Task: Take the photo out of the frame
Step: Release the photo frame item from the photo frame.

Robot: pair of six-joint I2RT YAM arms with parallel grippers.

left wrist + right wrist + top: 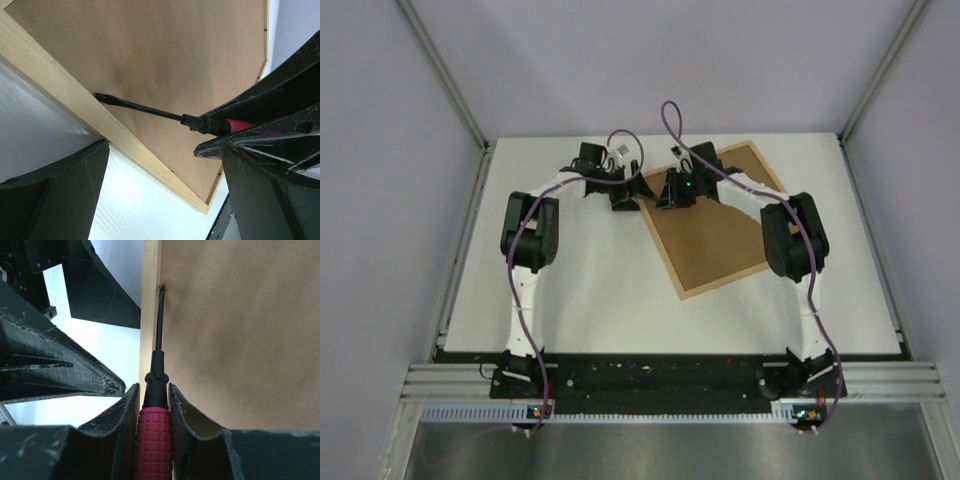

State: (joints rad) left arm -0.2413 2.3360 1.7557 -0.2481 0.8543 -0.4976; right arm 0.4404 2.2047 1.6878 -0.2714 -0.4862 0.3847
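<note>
Starting at my end: white desk [590, 290], then the frame [720, 225] lying face down, turned on the diagonal, out towards one o'clock from the desk's middle. The brown backing board [240, 330] is uppermost, so the photo is underneath it and hidden from me; I judge it is not out yet.

Further out, at the frame's eleven o'clock edge, both arms meet. My right claw [152, 400] is closed snugly round the red handle of a screwdriver [156, 365], fingers pressed against it on both sides. The black shaft runs along the pale rim [150, 290] and the blade tip sits right in the seam where the board meets the wood. My left claw [162, 150] hangs at nine o'clock of the right one, spread fully wide and holding nothing, one finger over the desk just off the rim.

To do this well I want the blade flat and low, levering the board up gently instead of gouging it. The left claw looks placed to pin the rim if the frame slides.
</note>
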